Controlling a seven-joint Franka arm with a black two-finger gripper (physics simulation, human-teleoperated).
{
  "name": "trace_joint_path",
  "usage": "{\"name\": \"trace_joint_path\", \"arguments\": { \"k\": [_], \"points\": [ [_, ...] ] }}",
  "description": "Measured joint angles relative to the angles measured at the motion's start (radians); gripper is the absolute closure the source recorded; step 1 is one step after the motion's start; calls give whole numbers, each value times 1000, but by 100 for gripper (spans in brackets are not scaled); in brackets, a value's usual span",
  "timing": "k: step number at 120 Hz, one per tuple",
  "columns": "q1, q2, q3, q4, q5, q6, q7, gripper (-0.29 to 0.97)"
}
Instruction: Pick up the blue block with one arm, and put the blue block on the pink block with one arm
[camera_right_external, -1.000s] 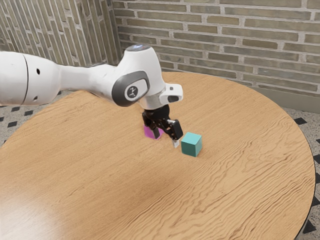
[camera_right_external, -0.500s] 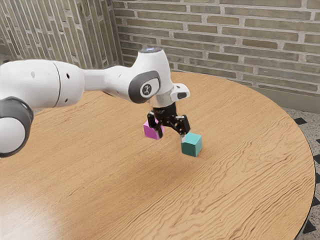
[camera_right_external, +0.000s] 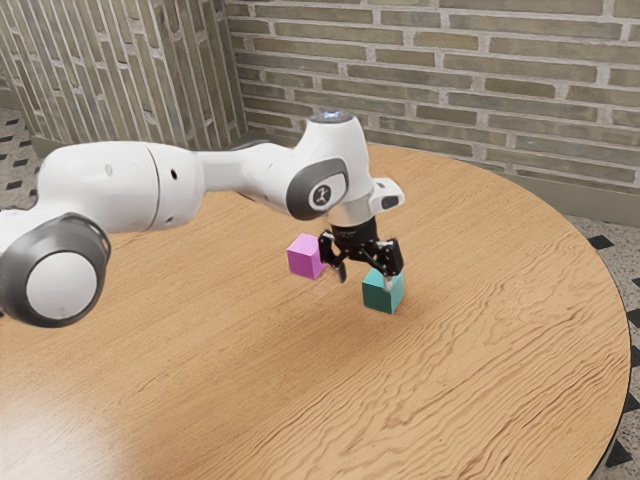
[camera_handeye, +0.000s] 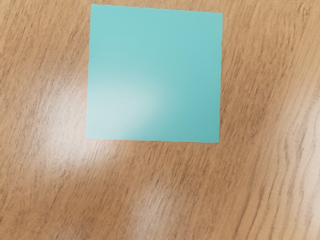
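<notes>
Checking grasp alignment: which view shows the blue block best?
The wrist view. It shows the blue block from straight above, with its whole top face and all four edges unobstructed. The exterior view shows the block's side faces resting on the table, with the open gripper just above it covering part of its top.

We find no word, number or brand that can be read. The only mark is a small white emblem on the grey round cap of the arm, too small for us to decipher.
</notes>
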Motion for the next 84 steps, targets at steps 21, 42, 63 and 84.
{"name": "trace_joint_path", "arguments": {
  "k": [21, 42, 63, 84],
  "points": [
    [-4, 103, 1, 123, 16, -10, -5, 0],
    [-7, 138, 2, 171, 20, -15, -7, 1],
    [-20, 204, 4, 263, 31, -31, -5, 3],
    [-30, 229, 10, 290, 36, -39, -3, 3]
  ]
}}
